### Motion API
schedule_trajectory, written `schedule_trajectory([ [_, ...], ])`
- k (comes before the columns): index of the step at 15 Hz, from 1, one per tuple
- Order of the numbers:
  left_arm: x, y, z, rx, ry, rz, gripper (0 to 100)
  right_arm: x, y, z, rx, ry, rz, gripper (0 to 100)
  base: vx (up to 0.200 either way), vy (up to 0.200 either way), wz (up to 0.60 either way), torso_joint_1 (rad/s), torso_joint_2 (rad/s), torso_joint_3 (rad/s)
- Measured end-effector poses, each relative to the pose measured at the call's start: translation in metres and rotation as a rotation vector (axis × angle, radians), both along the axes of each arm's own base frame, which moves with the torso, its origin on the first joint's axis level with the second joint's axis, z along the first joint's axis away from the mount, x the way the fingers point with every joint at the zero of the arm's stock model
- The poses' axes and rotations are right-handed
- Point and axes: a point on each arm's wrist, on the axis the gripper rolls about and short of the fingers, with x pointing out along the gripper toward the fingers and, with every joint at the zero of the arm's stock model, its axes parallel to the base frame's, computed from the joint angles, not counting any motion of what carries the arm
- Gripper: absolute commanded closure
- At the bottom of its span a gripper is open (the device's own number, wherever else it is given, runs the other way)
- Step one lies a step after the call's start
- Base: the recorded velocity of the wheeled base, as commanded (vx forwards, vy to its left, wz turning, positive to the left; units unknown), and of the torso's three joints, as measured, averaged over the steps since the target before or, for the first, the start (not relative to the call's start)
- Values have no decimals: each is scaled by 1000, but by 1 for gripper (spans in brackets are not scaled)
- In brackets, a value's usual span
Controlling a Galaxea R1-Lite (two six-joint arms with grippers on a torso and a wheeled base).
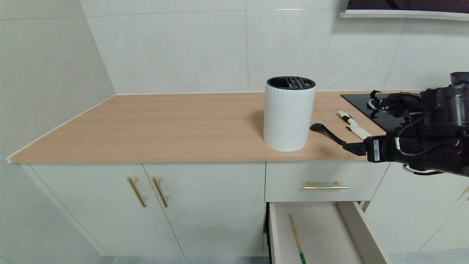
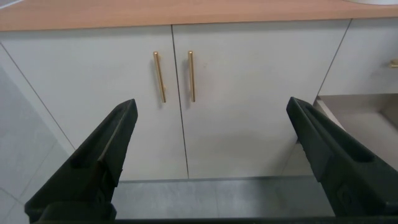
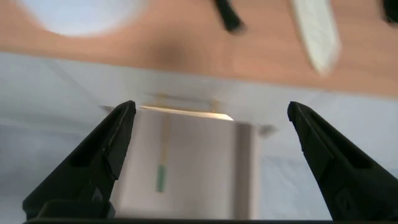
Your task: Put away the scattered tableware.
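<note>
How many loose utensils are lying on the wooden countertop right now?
2. A black-handled utensil lies just right of the white ribbed holder; a white knife lies beyond it, beside the black cooktop. The right arm may hide others.

White ribbed knife block (image 1: 289, 121) with black top; light wood-grain tabletop (image 1: 165, 124); brass-coloured cabinet handles (image 1: 136, 191); green-tipped chopstick (image 1: 295, 234).

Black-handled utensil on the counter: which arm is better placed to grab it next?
Right, probably. The right claw is open just off the counter edge near the black-handled utensil, while the left claw faces the cabinet doors below the counter.
</note>
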Motion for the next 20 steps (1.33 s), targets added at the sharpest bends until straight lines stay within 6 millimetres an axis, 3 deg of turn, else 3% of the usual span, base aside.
schedule_trajectory([
  [6, 0, 0, 0, 0, 0, 0, 0, 55, -7, 11, 9, -53, 112, 0, 0, 0, 0, 0, 0, 0],
  [14, 0, 0, 0, 0, 0, 0, 0, 121, -15, -35, 18, -74, 92, 0, 0, 0, 0, 0, 0, 0],
  [20, 0, 0, 0, 0, 0, 0, 0, 147, -13, -66, 16, -76, 81, 0, 0, 0, 0, 0, 0, 0],
])
